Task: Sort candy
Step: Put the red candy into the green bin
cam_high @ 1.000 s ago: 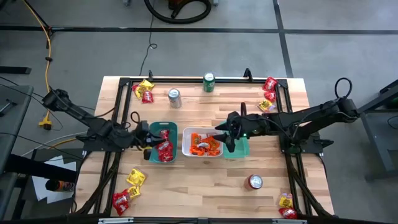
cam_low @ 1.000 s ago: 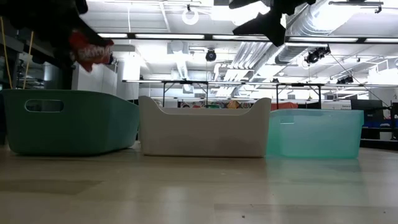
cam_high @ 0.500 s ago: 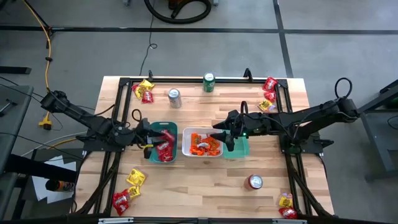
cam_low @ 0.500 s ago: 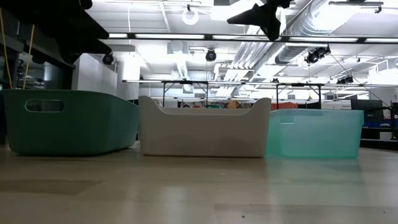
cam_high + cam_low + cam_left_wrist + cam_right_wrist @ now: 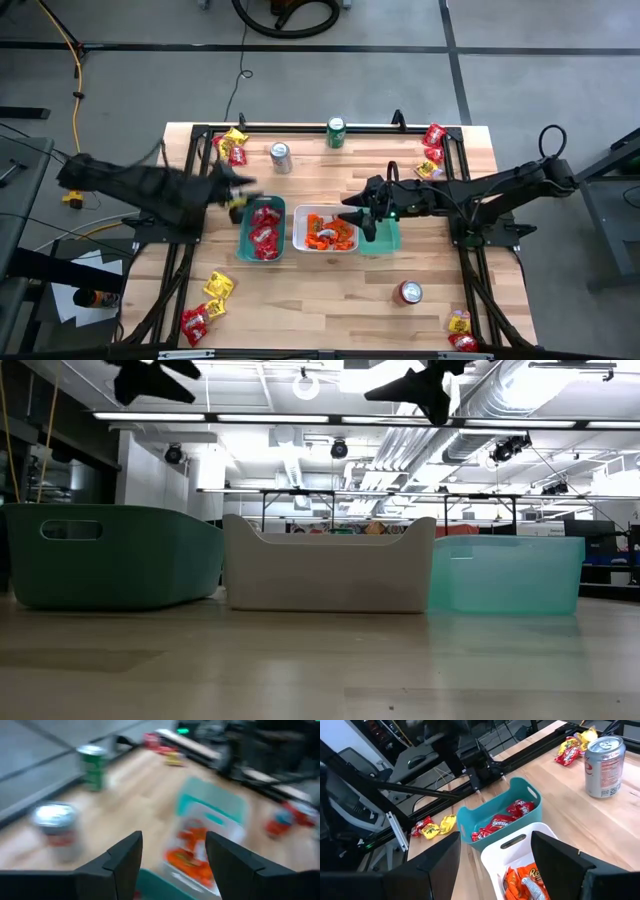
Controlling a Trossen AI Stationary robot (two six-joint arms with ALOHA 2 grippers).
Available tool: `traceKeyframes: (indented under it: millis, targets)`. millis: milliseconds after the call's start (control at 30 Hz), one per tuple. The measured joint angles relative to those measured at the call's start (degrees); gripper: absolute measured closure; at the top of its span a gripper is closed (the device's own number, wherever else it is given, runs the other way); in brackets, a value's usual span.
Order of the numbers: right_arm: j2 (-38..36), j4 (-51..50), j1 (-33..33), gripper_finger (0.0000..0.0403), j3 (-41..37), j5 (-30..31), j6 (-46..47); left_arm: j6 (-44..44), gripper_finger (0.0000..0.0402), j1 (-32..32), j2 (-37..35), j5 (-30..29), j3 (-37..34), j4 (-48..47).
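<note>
Candy (image 5: 228, 148) lies in small crinkly packets scattered near the tabletop (image 5: 300, 290) corners, with more already dropped into the bins at the middle. The left end effector (image 5: 240, 186) hangs with its fingers spread and nothing between them, above the far edge of the dark green bin (image 5: 262, 231), which holds red packets (image 5: 496, 822). The right end effector (image 5: 362, 208) is likewise spread and empty, above the seam between the white bin (image 5: 325, 232), loaded with orange packets (image 5: 520, 880), and the pale teal bin (image 5: 388, 238). Farther out, loose clusters sit at the far left corner, the far right corner (image 5: 432, 150), the near left corner (image 5: 208, 303) and the near right corner (image 5: 460, 330), with a silver can (image 5: 281, 156), a green can (image 5: 336, 131) and a red can (image 5: 410, 292) standing among them.

The packets look light, soft and slick-wrapped, so they will likely crumple and slide rather than resist. A pinch across the puffy middle, pressing down to the wood, should hold better than catching a thin sealed edge. Overlapping pieces may lift together.
</note>
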Motion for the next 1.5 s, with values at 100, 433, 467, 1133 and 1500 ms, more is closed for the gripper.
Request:
traceKeyframes:
  millis: [100, 433, 467, 1133, 1500]
  targets:
    - [0.0, 0.0, -0.8, 0.0165, 0.0, 0.0, -0.4, 1.8, 0.0197, 9.0, 3.3, 1.2, 7.4, -7.7]
    - [0.0, -0.1, -2.0, 0.0165, 0.0, 0.0, -0.9, 11.1, 0.0197, 44.2, 19.2, 8.9, 15.1, -22.6]
    - [0.0, -0.1, -2.0, 0.0165, 0.0, 0.0, -1.0, 11.0, 0.0197, 48.1, 20.9, 9.9, 15.1, -22.4]
    - [0.0, -0.3, -1.9, 0.0165, 0.0, 0.0, 3.1, -9.0, 0.0197, 67.0, 42.3, 18.3, 5.1, -8.1]
    - [0.0, -0.5, -1.9, 0.0165, 0.0, 0.0, 3.2, -11.5, 0.0197, 66.2, 46.1, 18.7, -0.3, -3.4]
